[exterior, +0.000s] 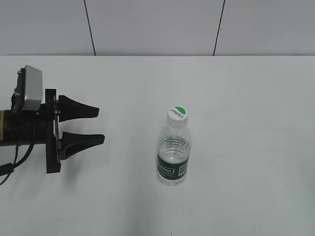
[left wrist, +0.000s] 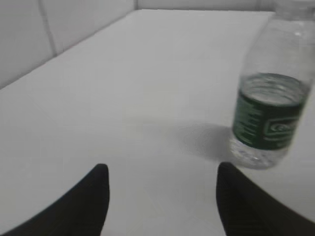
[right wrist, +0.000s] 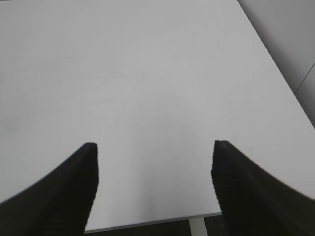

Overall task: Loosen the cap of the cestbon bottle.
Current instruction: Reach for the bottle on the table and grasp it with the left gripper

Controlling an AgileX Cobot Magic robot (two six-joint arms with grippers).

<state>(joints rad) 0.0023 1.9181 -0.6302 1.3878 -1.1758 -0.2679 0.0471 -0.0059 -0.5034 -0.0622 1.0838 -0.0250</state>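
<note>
The cestbon bottle (exterior: 173, 155) stands upright near the middle of the white table, clear and ribbed with a dark green label band. Its white cap (exterior: 177, 113) with a green half-circle sits on top. My left gripper (exterior: 100, 126) is open and empty, well to the left of the bottle with its fingers pointing toward it. In the left wrist view the bottle (left wrist: 269, 105) stands ahead and to the right of the open jaws (left wrist: 162, 172); its cap is cut off there. My right gripper (right wrist: 155, 147) is open and empty over bare table; it is outside the exterior view.
The white table (exterior: 246, 98) runs back to a pale panelled wall (exterior: 147, 24). The right wrist view shows the table's near edge (right wrist: 147, 223) and a leg just below the jaws.
</note>
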